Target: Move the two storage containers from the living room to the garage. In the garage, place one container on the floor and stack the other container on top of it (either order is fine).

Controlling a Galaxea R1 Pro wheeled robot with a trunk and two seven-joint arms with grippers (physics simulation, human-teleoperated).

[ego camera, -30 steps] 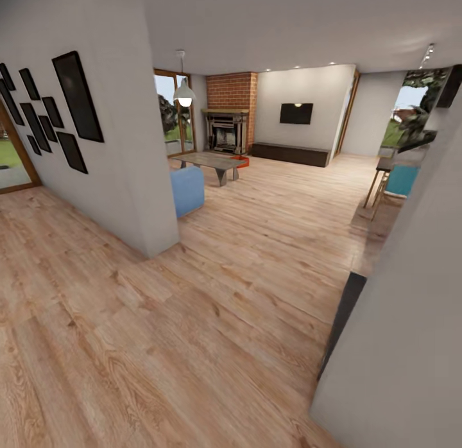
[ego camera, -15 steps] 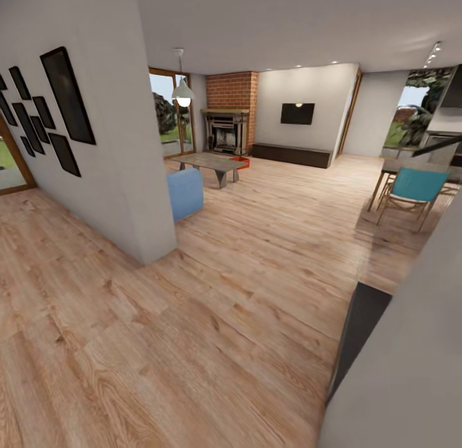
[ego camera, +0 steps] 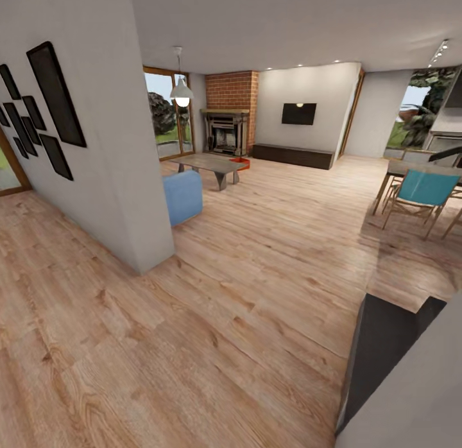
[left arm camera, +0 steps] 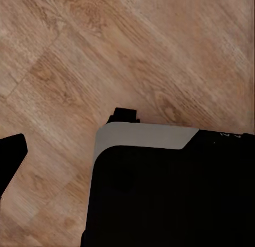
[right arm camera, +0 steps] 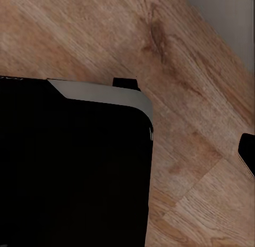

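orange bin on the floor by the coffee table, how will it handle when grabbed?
The orange bin sits low and flat on the wood floor beside the coffee table, so it probably won't tip or roll. It's likely to slide if pushed on those smooth planks. Too far away to judge wall stiffness or weight.

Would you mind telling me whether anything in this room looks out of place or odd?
One thing stands out: something orange-red lies on the wood-plank floor beside the coffee table, in front of the brick fireplace. It is too small to tell whether it is one storage container or two. Otherwise the room looks tidy.
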